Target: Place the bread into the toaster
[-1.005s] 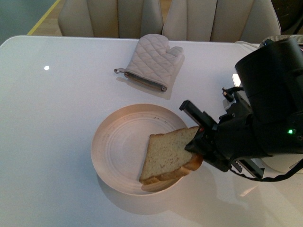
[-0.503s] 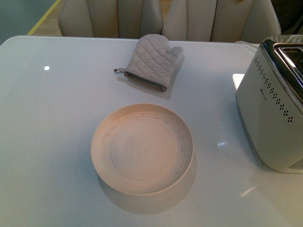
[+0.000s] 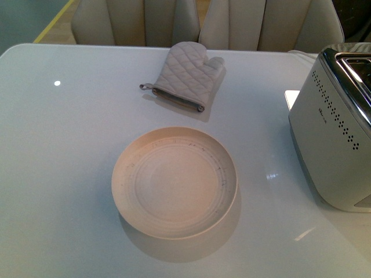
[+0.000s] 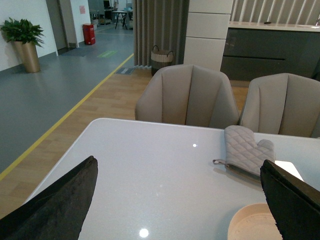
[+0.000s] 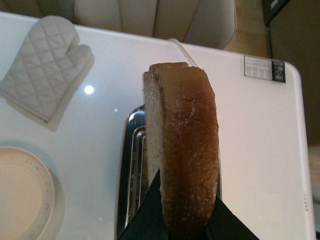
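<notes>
The glossy white table (image 3: 64,150) fills the front view, with two beige upholstered chairs (image 3: 136,20) drawn up at its 12 o'clock edge. The boxy white toaster (image 3: 333,133), chrome-topped and with rows of small dark dots on its side, stands at 3 o'clock from the plate and is partly cut off by the frame. The round cream plate (image 3: 122,191) sits bare near the middle. The quilted beige oven mitt (image 3: 184,75) lies at the plate's 12 o'clock, its cuff toward 7 o'clock. This view shows no arm.

The square slice of light tan sandwich bread (image 5: 187,150) with its darker brown crust shows only in the right wrist view. It stands upright, edge-on to the camera, directly above the toaster's chrome slots. The right gripper (image 5: 185,220) pinches it between two dark fingers (whether its far edge has entered a slot is hidden behind the slice itself). That view also shows a small printed label (image 5: 264,68) on the table's corner.

In the left wrist view the left gripper (image 4: 177,165) hangs over the table with its dark fingers (image 4: 55,210) spread wide and nothing between them. Beyond it lies the room: a grey floor with a yellow line (image 4: 70,115), a potted plant (image 4: 22,37) and a woven basket (image 4: 161,54).
</notes>
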`<state>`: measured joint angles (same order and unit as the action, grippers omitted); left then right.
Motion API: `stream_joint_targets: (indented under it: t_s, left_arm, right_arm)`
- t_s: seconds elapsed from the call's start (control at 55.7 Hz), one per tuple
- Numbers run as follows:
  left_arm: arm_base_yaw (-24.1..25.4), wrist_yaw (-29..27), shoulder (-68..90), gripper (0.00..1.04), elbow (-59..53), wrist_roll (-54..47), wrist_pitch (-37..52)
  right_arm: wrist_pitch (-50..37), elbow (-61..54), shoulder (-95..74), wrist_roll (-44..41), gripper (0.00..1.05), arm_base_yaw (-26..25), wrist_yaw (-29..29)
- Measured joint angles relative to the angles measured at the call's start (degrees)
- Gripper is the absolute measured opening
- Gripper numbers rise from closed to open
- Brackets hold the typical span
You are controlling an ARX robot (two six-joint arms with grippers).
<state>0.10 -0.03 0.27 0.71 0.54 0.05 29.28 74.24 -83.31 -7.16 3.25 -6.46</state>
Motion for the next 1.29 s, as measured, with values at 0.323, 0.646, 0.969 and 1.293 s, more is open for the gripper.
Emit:
stream_joint_targets:
  t_s: [0.323,0.646,0.969,1.293]
  left_arm:
    - [0.0,0.0,0.0,0.97,0.0,0.0,0.0]
    - [0.0,0.0,0.0,0.97,0.0,0.0,0.0]
    - [0.0,0.02,0.0,0.97,0.0,0.0,0.0]
    - [0.0,0.0,0.0,0.97,0.0,0.0,0.0]
  right_arm:
    - [-2.34,-7.39,-0.7,0.24,0.04,-0.26,-1.33]
    - [-4.44,-8.46,-2.93,0.7,0.04,-0.26,-1.84]
    - [-5.55,-9.27,-4.17,1.33,0.04,-0.26,-2.86]
    - [-6.69,-11.02,-4.83,1.33,0.04,-0.68,-2.99]
